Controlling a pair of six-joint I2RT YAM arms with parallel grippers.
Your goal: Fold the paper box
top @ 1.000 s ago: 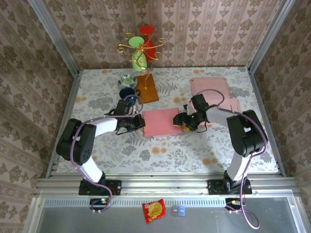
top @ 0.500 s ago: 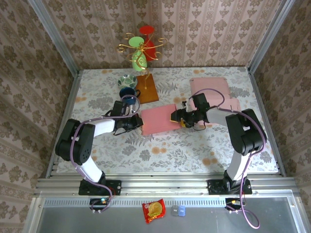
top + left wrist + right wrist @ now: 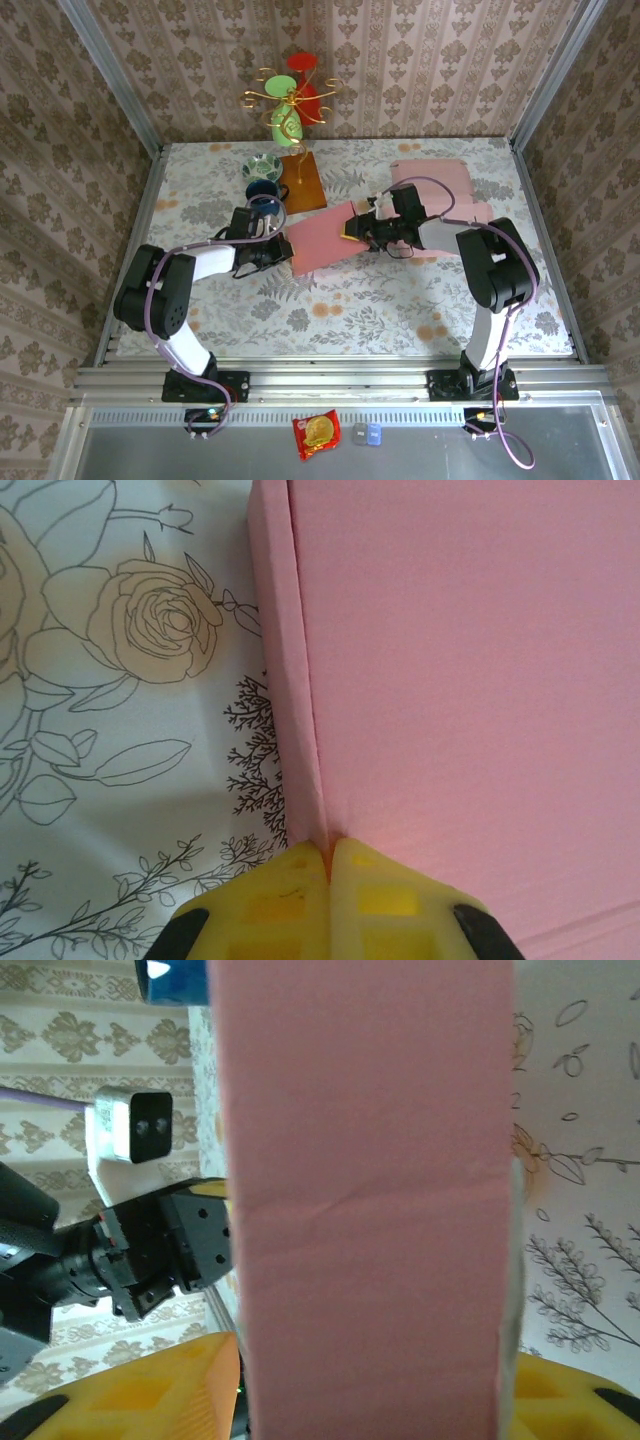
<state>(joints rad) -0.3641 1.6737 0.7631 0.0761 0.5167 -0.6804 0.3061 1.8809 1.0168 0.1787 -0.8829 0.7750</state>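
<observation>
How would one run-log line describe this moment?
left hand: shut on box edge | right hand: closing on box's other end | box: tilted, right end up

Bright, even light from above; shadows soft and faint on the counter (image 3: 330, 300). Top view sharp; right wrist view's near box (image 3: 360, 1210) and fingers (image 3: 150, 1385) blur.

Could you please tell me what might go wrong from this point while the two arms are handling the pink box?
1. The left jaws pinch only the very edge of the pink paper box, at a fold; pulling may tear it or let it slip.
2. The right jaws are closing on its raised end; squeezing too hard could buckle the panel, which shows a crease line across it.
3. The blue cup stands close behind the left arm; a swing might knock it.
</observation>
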